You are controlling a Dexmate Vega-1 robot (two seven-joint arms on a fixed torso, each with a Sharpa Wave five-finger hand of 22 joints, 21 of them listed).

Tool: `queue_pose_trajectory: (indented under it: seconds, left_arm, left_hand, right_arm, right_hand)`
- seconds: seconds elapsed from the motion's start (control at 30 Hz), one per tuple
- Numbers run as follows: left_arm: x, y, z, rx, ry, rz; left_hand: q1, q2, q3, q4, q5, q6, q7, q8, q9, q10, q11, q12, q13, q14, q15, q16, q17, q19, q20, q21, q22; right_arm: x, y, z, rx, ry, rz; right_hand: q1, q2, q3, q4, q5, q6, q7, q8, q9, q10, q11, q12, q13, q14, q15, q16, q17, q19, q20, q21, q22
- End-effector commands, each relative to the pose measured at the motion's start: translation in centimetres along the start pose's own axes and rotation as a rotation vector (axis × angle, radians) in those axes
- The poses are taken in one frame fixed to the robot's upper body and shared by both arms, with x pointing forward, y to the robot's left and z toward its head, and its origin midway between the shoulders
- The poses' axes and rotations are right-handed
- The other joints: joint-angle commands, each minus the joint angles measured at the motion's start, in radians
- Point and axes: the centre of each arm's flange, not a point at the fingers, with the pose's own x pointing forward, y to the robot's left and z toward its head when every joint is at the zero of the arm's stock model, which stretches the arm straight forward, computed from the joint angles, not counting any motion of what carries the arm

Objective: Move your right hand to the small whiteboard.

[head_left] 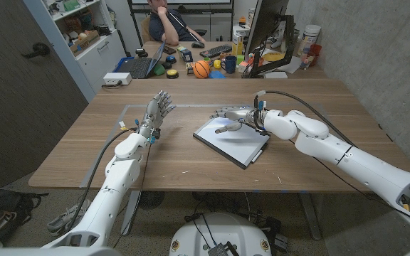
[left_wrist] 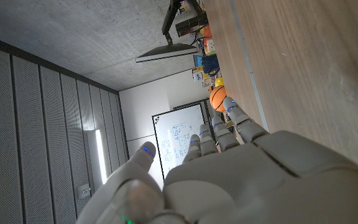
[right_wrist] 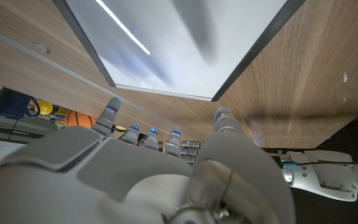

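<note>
The right robot hand [head_left: 231, 114], fingers apart and empty, hovers over the small black-framed whiteboard [head_left: 230, 139] and could nudge it across the wooden worktop [head_left: 319, 114].

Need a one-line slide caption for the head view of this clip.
Right hand reaches over the far edge of the small whiteboard on the wooden table; left hand raised, holding nothing.

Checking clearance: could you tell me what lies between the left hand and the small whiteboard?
In the head view, only bare wooden table separates the left hand from the small whiteboard.
</note>
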Motion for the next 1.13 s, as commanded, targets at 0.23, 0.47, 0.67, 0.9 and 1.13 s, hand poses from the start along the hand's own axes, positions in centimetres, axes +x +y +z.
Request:
queue_pose_trajectory:
  seconds: [0.23,0.47,0.67,0.9,1.13]
  left_arm:
    - [0.18,0.10,-0.07,-0.002,0.003,-0.002]
    - [0.19,0.16,-0.08,-0.002,0.002,-0.001]
    - [0.19,0.20,-0.15,-0.004,0.005,-0.002]
    - [0.31,0.20,-0.18,-0.004,0.007,-0.006]
    - [0.40,0.23,-0.28,-0.005,0.012,-0.009]
  left_hand:
    - [-0.002,0.006,-0.005,-0.001,0.007,-0.002,-0.004,0.007,0.005,0.000,-0.005,0.006,0.004,0.009,-0.001,-0.002,0.005,0.012,0.002,-0.004,0.005]
    - [-0.002,0.006,-0.006,-0.001,0.007,-0.002,-0.003,0.007,0.005,-0.001,-0.004,0.006,0.004,0.008,-0.002,-0.003,0.005,0.013,0.003,-0.007,0.005]
    - [-0.002,0.006,-0.007,-0.001,0.008,-0.002,-0.004,0.007,0.005,-0.002,-0.004,0.005,0.004,0.008,-0.002,-0.003,0.005,0.013,0.003,-0.008,0.005]
    - [-0.002,0.006,-0.007,-0.001,0.008,-0.001,-0.004,0.007,0.005,0.000,-0.005,0.006,0.004,0.009,-0.001,-0.003,0.005,0.015,0.003,-0.011,0.005]
    - [-0.002,0.006,-0.008,-0.001,0.008,-0.001,-0.003,0.007,0.005,0.000,-0.005,0.006,0.004,0.009,-0.002,-0.003,0.005,0.016,0.006,-0.013,0.005]
  right_arm:
    - [0.18,0.12,-0.13,0.020,-0.010,0.007]
    - [0.30,0.12,-0.08,0.022,-0.011,0.005]
    - [0.40,0.20,-0.09,0.028,-0.008,0.009]
    - [0.40,0.30,-0.11,0.037,-0.009,0.006]
    - [0.48,0.37,-0.12,0.041,-0.010,0.005]
  right_hand:
    - [-0.008,0.016,-0.012,0.010,0.003,-0.012,0.007,-0.009,0.003,-0.008,0.002,-0.009,0.003,-0.008,-0.004,-0.006,0.005,-0.008,-0.013,-0.012,0.001]
    - [-0.011,0.019,-0.016,0.013,0.002,-0.013,0.006,-0.010,0.004,-0.010,0.002,-0.010,0.003,-0.012,-0.007,-0.009,0.005,-0.010,-0.018,-0.017,0.001]
    - [-0.013,0.021,-0.019,0.015,0.002,-0.013,0.006,-0.010,0.004,-0.014,0.001,-0.012,0.003,-0.014,-0.006,-0.010,0.005,-0.011,-0.022,-0.020,0.001]
    - [-0.015,0.024,-0.023,0.017,0.001,-0.019,0.012,-0.013,0.004,-0.015,0.002,-0.013,0.003,-0.015,-0.004,-0.012,0.005,-0.013,-0.030,-0.026,0.002]
    - [-0.017,0.026,-0.026,0.019,0.001,-0.022,0.013,-0.014,0.004,-0.016,0.003,-0.014,0.003,-0.017,-0.003,-0.013,0.005,-0.013,-0.034,-0.029,0.002]
